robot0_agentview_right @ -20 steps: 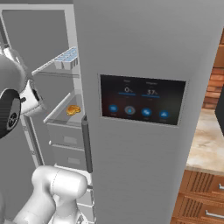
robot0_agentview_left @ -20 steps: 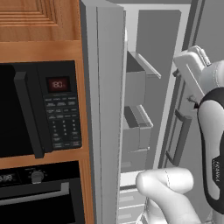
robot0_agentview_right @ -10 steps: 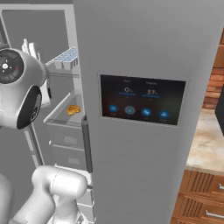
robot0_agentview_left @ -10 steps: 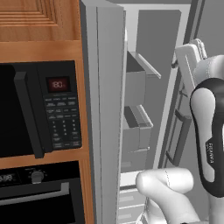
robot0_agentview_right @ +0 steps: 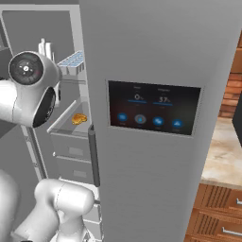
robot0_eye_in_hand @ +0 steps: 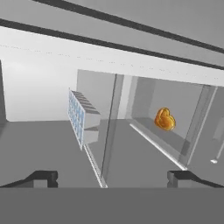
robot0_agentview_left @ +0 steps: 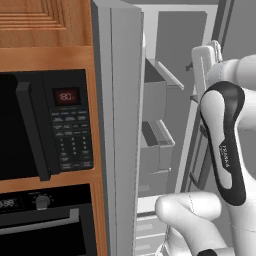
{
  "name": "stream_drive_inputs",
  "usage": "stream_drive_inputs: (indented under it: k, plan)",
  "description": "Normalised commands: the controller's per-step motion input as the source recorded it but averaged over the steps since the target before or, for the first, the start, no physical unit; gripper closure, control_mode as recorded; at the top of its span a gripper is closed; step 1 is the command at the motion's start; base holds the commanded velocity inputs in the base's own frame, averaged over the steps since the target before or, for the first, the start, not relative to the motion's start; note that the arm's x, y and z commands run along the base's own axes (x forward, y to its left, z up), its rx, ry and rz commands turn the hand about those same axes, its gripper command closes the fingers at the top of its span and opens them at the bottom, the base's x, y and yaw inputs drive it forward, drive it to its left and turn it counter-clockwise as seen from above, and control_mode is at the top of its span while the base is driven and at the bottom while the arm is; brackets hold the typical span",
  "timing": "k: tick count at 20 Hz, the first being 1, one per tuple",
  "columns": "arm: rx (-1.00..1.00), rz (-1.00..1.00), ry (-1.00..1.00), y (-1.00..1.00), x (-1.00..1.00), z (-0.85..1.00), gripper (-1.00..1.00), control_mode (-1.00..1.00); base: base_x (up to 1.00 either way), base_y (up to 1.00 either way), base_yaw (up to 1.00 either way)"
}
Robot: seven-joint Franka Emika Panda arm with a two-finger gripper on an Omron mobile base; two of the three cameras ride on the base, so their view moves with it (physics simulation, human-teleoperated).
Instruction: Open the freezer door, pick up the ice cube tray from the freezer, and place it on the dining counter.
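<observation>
Dark finger tips: two, wide apart, holding nothing; gripper (robot0_eye_in_hand: 112,178) faces into the freezer (robot0_agentview_right: 45,101).
Freezer door (robot0_agentview_left: 119,130): one, swung open.
Ice cube tray (robot0_eye_in_hand: 82,117): one, on a grey shelf, just ahead of the gripper.
Orange food (robot0_eye_in_hand: 165,119): one piece, on the next shelf.
Touchscreen (robot0_agentview_right: 153,113): one, on the other door.

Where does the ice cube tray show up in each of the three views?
Left base view: no tray to point to.
Right base view: ice cube tray upper left, on a freezer shelf beside the arm.
Hand view: tray left of centre, rolled on edge.
Shared landmark: the orange item, one shelf away from the tray.
</observation>
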Motion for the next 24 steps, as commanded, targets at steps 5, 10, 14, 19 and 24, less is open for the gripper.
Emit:
stream_drive_inputs:
  k: [5,10,14,19,24]
  plan:
    - [0.1,0.0,0.0,0.0,0.61,0.0,-1.0,-1.0,0.0,0.0,0.0]
    - [0.01,0.01,0.02,0.03,0.59,0.0,-1.0,-1.0,0.0,0.0,0.0]
    - [0.01,0.0,0.05,0.02,0.7,0.0,-1.0,-1.0,0.0,0.0,0.0]
    - [0.01,0.0,0.12,0.11,0.65,0.0,-1.0,-1.0,0.0,0.0,0.0]
    - [0.0,0.02,0.16,0.15,0.45,0.0,-1.0,-1.0,0.0,0.0,0.0]
